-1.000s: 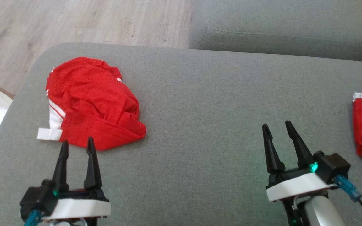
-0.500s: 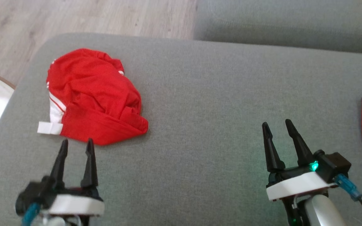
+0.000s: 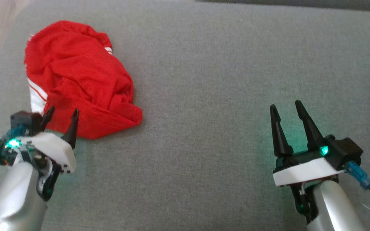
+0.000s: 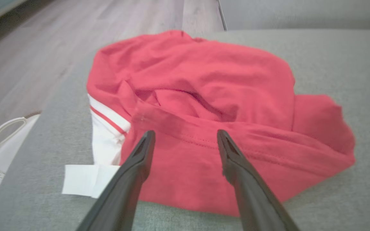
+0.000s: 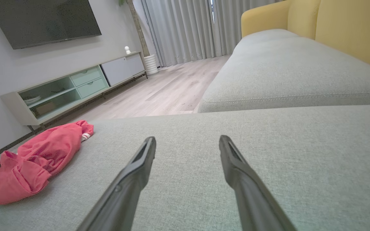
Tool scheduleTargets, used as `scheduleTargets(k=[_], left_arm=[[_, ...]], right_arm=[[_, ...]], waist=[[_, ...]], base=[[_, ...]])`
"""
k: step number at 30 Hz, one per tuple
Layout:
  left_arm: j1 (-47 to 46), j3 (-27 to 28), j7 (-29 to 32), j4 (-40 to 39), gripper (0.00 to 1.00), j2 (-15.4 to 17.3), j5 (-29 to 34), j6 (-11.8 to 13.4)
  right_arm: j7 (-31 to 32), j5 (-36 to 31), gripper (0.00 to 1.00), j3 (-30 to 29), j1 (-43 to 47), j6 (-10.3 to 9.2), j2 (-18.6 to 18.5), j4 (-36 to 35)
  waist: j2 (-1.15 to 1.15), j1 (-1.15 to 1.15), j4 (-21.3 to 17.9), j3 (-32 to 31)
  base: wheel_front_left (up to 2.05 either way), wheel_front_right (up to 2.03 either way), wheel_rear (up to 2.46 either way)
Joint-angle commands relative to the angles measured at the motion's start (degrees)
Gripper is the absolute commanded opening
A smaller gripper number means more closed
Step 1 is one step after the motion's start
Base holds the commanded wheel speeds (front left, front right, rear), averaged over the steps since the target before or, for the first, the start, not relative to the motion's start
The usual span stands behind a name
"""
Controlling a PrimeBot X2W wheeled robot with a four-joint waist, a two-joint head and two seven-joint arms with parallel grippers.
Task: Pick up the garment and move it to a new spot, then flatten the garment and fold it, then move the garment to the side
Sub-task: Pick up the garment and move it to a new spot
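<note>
We see the garment (image 3: 79, 80) lying crumpled on the far-left part of the grey seat cushion (image 3: 210, 80), close to its left edge and rounded corner. It's soft matte red knit, bunched into a rough mound w/ deep creases and folds. A stitched hem band runs along its near edge. A white panel w/ a thin red stripe shows on its left side, and a flat white rectangular tag (image 4: 88, 179) sticks out at the near left, lying on the cushion. Cushion fabric is a coarse grey weave, flat and wide. A second grey cushion (image 5: 284, 70) w/ a piped seam sits beyond it, w/ a smooth yellow backrest (image 5: 348, 29) behind. Pale wood-plank floor (image 4: 43, 48) lies past the cushion's left side, where a white basket (image 4: 8, 128) w/ a loop handle stands. Left gripper (image 3: 63, 110) has long, dark, tapered fingers on a white housing w/ a green light. Its jaws are spread wide w/ nothing between them, tips at the garment's near hem. We can't tell if they touch the cloth. Right gripper (image 3: 285, 105) has the same build, jaws also wide apart and empty, over bare cushion on the right, well apart from the garment.
</note>
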Motion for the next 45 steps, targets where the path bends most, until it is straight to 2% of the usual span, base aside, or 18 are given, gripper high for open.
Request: scheduleTargets(k=[1, 9, 13, 14, 15, 18, 21, 27, 31, 37, 40, 45], left_arm=[[-3.35, 1.37, 0.82, -0.63, 1.0, 3.07, -0.73, -0.2], [-9.58, -10.04, 11.61, 4.06, 1.0, 7.32, -12.66, -0.31], [-11.1, -14.71, 14.47, 4.76, 1.0, 8.98, -18.45, -0.32], [-11.39, -15.66, 14.72, 4.71, 0.47, 9.35, -19.75, -0.32], [-11.67, -16.39, 14.35, 4.55, 0.0, 9.71, -20.86, -0.32], [-12.65, -18.11, 11.33, 3.98, 0.0, 10.9, -22.63, -0.32], [-14.08, -18.5, 4.93, 3.18, 0.0, 11.9, -22.58, -0.32], [-15.69, -18.34, -9.11, -0.64, 0.0, 13.96, -19.97, -0.32], [-15.74, -17.66, -15.64, -4.84, 0.0, 15.25, -17.38, 0.29], [-15.35, -16.17, -19.17, -15.34, 0.0, 17.23, -13.33, 3.59], [-15.57, -15.0, -19.91, -22.86, 0.0, 17.94, -10.5, 5.97], [-16.07, -15.58, -19.21, -27.86, 0.0, 18.29, -8.93, 6.66]], right_arm=[[-0.62, -0.52, 1.0, 1.15, -1.92, -0.04, -0.1, -2.07], [-0.62, -1.89, 1.0, 0.75, -3.51, -0.04, -0.1, -2.43], [-0.62, -2.25, 1.0, 0.61, -3.86, -0.04, -0.1, -2.67], [-0.62, -2.31, 1.0, 0.59, -3.93, -0.04, -0.1, -2.71], [-0.62, -2.36, 1.0, 0.55, -3.99, -0.04, -0.1, -2.73], [-0.62, -2.38, 1.0, 0.4, -4.28, -0.04, -0.1, -2.59], [-0.62, -2.18, 1.0, 0.36, -4.43, -0.04, -0.1, -2.24], [-0.62, -1.1, 1.0, 0.62, -3.94, -0.04, -0.1, -1.47], [-0.62, -0.25, 1.0, 1.04, -3.42, -0.04, -0.1, -1.07], [-0.62, 1.01, 1.0, 1.87, -2.88, -0.04, -0.1, -0.72], [-0.62, 1.73, 1.0, 2.33, -2.68, -0.04, -0.1, -0.81], [-0.62, 2.5, 1.0, 2.99, -2.9, -0.04, -0.1, -1.16]], waist=[[0.0, -0.01, -0.48, 1.49], [0.0, -0.01, -0.93, 4.98], [0.0, -0.01, -1.02, 5.83], [0.0, -0.01, -1.04, 5.94], [0.0, -0.01, -1.05, 6.02], [0.0, -0.01, -1.11, 6.01], [0.0, -0.01, -1.15, 5.34], [0.0, -0.01, -1.39, 2.33], [0.0, -0.01, -1.83, -0.1], [0.0, -0.01, -3.52, -2.78], [0.0, -0.01, -5.59, -3.76], [0.0, -0.01, -8.82, -3.68]], base=[[0.0, 0.0, 0.0], [0.0, 0.0, 0.0], [0.0, 0.0, 0.0], [0.0, 0.0, 0.0], [0.0, 0.0, 0.0], [0.0, 0.0, 0.0], [0.0, 0.0, 0.0], [0.0, 0.0, 0.0], [0.0, 0.0, 0.0], [0.0, 0.0, 0.0], [0.0, 0.0, 0.0], [0.0, 0.0, 0.0]])
